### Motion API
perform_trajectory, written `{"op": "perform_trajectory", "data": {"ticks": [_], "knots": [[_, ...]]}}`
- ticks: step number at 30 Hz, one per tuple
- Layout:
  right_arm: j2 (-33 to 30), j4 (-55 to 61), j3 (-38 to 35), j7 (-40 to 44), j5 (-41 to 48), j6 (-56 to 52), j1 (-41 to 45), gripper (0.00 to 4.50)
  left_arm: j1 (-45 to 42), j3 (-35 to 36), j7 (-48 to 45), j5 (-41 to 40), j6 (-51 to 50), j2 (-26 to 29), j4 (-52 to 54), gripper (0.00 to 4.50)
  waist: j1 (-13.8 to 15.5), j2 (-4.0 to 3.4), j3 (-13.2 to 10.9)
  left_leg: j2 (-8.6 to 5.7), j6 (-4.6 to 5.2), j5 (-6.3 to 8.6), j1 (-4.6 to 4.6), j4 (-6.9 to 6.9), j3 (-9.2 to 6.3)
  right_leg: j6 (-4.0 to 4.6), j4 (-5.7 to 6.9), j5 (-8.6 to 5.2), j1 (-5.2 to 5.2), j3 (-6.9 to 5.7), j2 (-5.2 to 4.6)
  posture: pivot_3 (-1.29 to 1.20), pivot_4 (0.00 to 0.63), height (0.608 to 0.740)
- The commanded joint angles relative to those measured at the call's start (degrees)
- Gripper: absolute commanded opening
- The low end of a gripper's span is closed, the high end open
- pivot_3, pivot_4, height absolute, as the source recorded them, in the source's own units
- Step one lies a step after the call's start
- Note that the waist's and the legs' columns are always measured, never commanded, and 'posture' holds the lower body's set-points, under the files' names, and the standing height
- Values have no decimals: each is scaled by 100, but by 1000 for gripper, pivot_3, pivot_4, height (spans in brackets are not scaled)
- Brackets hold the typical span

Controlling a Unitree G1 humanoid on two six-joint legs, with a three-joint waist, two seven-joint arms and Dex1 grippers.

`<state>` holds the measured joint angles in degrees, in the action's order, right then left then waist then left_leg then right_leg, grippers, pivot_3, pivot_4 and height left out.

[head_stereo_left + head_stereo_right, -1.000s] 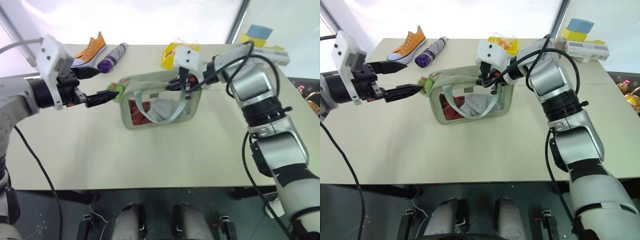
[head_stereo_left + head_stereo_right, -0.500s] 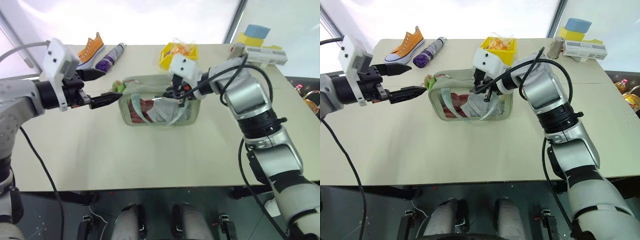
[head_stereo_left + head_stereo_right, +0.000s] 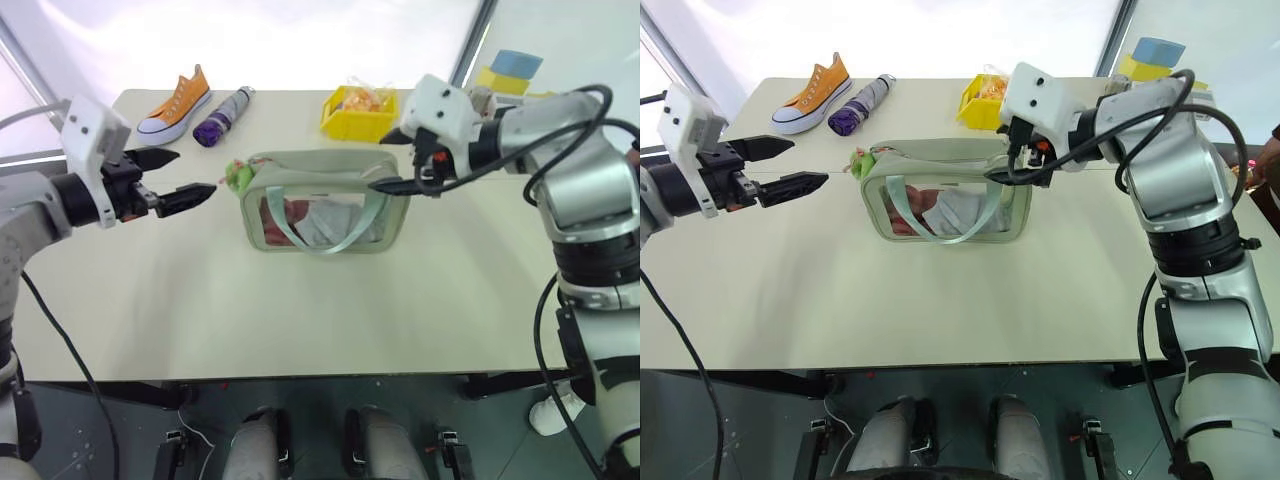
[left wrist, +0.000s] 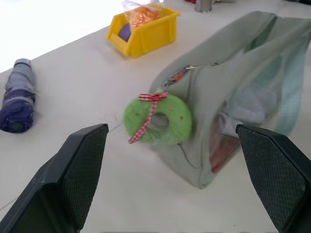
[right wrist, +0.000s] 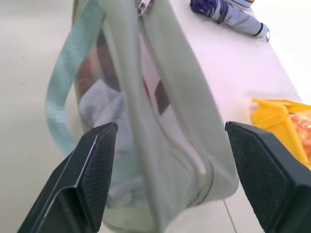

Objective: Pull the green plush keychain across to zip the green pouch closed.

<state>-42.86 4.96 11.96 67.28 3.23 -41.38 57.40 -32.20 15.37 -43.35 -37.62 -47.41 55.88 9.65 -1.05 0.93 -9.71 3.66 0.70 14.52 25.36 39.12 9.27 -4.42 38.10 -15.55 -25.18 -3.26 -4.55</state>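
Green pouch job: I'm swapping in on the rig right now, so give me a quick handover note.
Left gripper: open, holding nothing, hovering off the pouch's left end, aimed at the green plush keychain.
Right gripper: open, holding nothing, at the right end of the green pouch, not gripping it.
The pouch stands upright mid-table, strap looped down its clear front. The keychain hangs at its left end.
Done: whether the zipper is fully closed cannot be told from these views.
Left: check the zipper line; if open, steady the pouch, take the keychain and pull it across.
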Motion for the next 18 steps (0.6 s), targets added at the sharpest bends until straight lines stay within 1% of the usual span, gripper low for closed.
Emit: {"op": "perform_trajectory", "data": {"ticks": [1,5,7,9,12,13,14,18], "knots": [[-156,183,-10,-108,-42,400,-287,3654,-159,-34,13,382,464,-94,-537,4500,9,0,0,0,0,0,1,0,1,0,0,0,-1,0,0,0,150,740],[-109,-39,82,-286,-154,695,-449,3654,-528,-314,-97,632,722,-271,-997,4500,37,1,0,-2,0,0,5,2,3,0,-1,0,-4,-1,-2,0,150,740],[-44,-125,103,-342,-155,789,-465,3144,-698,-445,-165,741,829,-386,-1231,4500,39,2,0,-3,0,0,5,3,2,0,-1,0,-1,-1,-2,0,150,740],[37,-137,99,-361,-98,849,-471,2361,-790,-589,-290,858,975,-493,-1441,4500,32,2,0,-4,0,0,5,2,3,0,-1,0,-1,-1,-3,0,150,740],[102,-122,123,-319,-50,941,-480,610,-985,-753,-365,1010,1123,-726,-1739,4500,20,2,0,-3,0,0,3,2,4,0,1,0,-1,-1,-1,0,150,740],[111,-103,133,-296,-37,946,-486,99,-1047,-813,-391,1068,1183,-806,-1827,4500,19,2,0,-2,0,-1,3,2,4,-1,0,0,-2,-1,1,0,150,740],[118,-75,142,-279,-26,939,-492,35,-1098,-865,-410,1138,1253,-876,-1927,4500,17,2,0,-3,0,-1,3,2,4,-1,1,0,-2,-1,1,0,150,740],[123,41,169,-199,20,863,-504,35,-1280,-1052,-489,1456,1642,-1135,-2470,4500,9,2,0,-2,0,-1,3,3,6,-1,1,1,-2,-1,1,0,150,740]]}}
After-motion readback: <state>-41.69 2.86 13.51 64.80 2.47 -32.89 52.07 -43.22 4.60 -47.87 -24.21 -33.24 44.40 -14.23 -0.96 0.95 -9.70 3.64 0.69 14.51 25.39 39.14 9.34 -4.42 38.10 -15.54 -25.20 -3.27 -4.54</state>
